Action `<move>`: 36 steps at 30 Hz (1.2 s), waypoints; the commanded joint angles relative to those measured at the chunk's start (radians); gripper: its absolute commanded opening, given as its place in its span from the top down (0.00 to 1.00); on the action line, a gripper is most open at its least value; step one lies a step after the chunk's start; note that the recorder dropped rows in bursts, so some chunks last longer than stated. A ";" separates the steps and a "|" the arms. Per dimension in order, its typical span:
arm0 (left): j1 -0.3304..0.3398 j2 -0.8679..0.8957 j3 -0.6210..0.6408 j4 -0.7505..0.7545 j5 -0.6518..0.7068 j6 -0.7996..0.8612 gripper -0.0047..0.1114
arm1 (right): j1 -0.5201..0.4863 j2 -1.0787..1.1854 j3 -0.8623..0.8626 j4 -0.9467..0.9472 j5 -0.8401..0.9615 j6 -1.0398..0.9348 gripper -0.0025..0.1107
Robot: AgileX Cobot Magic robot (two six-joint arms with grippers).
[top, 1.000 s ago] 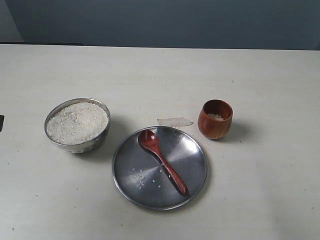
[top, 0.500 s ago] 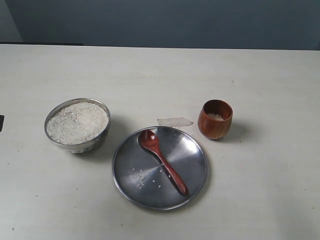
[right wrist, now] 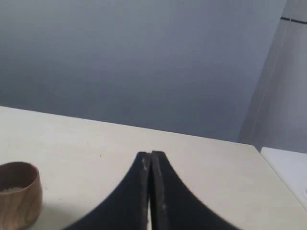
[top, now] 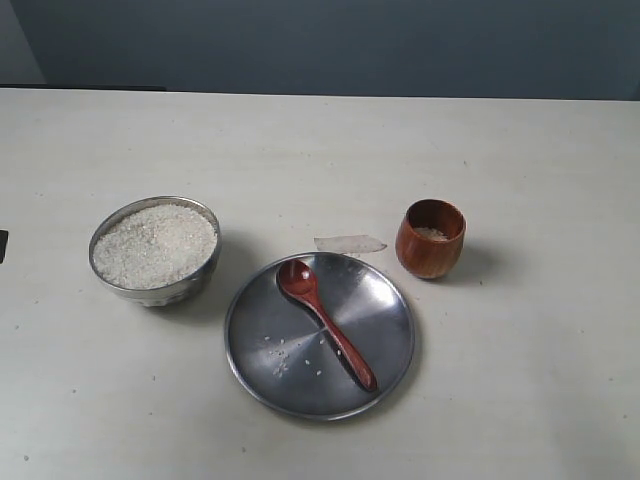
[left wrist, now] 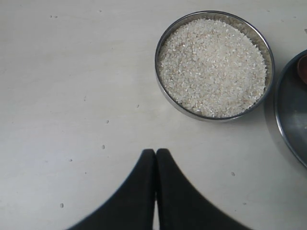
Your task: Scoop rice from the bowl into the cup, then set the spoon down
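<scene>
- The spoon (top: 326,322) is lying diagonally in the steel plate (top: 392,300), its oval head pointing toward the far-left rim, with a few loose grains (top: 280,356) sitting beside the handle.
- The rice (top: 154,245) is filling the bowl (top: 203,278) almost to its rim, left of the plate and just apart from it.
- The cup (top: 431,250) is standing upright off the plate's far-right edge, holding a little rice.
- A small clear scrap (top: 349,243) is lying on the table (top: 300,150) just behind the plate.
- The left gripper (left wrist: 155,154) is hovering near the bowl, jaws pressed together on nothing.
- The right gripper (right wrist: 150,155) is hanging near the cup, clenched and empty.
</scene>
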 commanded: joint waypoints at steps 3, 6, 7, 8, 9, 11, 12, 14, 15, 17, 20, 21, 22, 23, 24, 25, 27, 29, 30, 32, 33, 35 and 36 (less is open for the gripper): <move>-0.009 0.002 -0.004 -0.003 -0.008 -0.001 0.96 | -0.005 -0.019 0.004 0.002 -0.001 0.002 0.98; -0.009 0.002 -0.004 -0.003 -0.008 -0.001 0.96 | -0.005 -0.019 0.004 0.002 -0.001 0.002 0.98; -0.009 0.002 -0.004 -0.003 -0.008 -0.001 0.96 | -0.005 -0.019 0.004 0.002 -0.001 0.002 0.98; -0.009 0.002 -0.004 -0.003 -0.008 -0.001 0.96 | -0.005 -0.019 0.004 0.002 -0.001 0.002 0.98; -0.009 0.002 -0.004 -0.003 -0.008 -0.001 0.96 | -0.005 -0.019 0.004 0.002 -0.001 0.002 0.98; -0.009 0.002 -0.004 -0.003 -0.008 -0.001 0.96 | -0.005 -0.019 0.004 0.002 -0.001 0.002 0.98; -0.009 0.002 -0.004 -0.003 -0.008 -0.001 0.96 | -0.005 -0.019 0.004 0.002 -0.001 0.002 0.98; -0.009 0.002 -0.004 -0.003 -0.008 -0.001 0.96 | -0.005 -0.019 0.004 0.002 -0.001 0.002 0.98; -0.009 0.002 -0.004 -0.003 -0.008 -0.001 0.96 | -0.005 -0.019 0.004 0.002 -0.001 0.002 0.98; -0.009 0.002 -0.004 -0.003 -0.008 -0.001 0.96 | -0.005 -0.019 0.004 0.010 -0.007 0.002 0.98; -0.009 0.002 -0.004 -0.003 -0.008 -0.001 0.96 | -0.005 -0.019 0.004 0.048 -0.026 0.002 0.98; -0.009 0.002 -0.004 -0.003 -0.008 -0.001 0.96 | -0.005 -0.019 0.004 0.061 -0.022 0.002 0.98; -0.009 0.002 -0.004 -0.003 -0.008 -0.001 0.96 | -0.005 -0.019 0.009 0.073 -0.022 0.002 0.98; -0.009 0.002 -0.004 -0.003 -0.008 -0.001 0.96 | -0.005 -0.019 0.019 0.075 -0.023 0.002 0.98; -0.009 0.002 -0.004 -0.003 -0.008 -0.001 0.96 | -0.005 -0.019 0.034 0.075 -0.028 0.002 0.98; -0.009 0.002 -0.004 -0.003 -0.008 -0.001 0.96 | -0.005 -0.019 0.047 0.075 -0.033 0.002 0.98; -0.009 0.002 -0.004 -0.003 -0.008 -0.001 0.96 | -0.005 -0.019 0.058 0.059 -0.049 0.002 0.98; -0.009 0.002 -0.004 -0.003 -0.008 -0.001 0.96 | -0.005 -0.019 0.058 0.056 -0.033 0.002 0.98; -0.009 0.002 -0.004 -0.003 -0.008 -0.001 0.96 | -0.005 -0.019 0.058 0.058 -0.033 0.002 0.98; -0.009 0.002 -0.004 -0.003 -0.008 -0.001 0.96 | -0.005 -0.019 0.058 0.058 -0.033 0.002 0.98; -0.009 0.002 -0.004 -0.003 -0.008 -0.001 0.96 | -0.005 -0.019 0.058 0.058 -0.036 0.002 0.98; -0.009 0.002 -0.004 -0.003 -0.008 -0.001 0.96 | -0.005 -0.019 0.058 0.060 -0.039 0.002 0.98; -0.009 0.002 -0.004 -0.003 -0.008 -0.001 0.96 | -0.005 -0.019 0.058 0.060 -0.041 0.002 0.98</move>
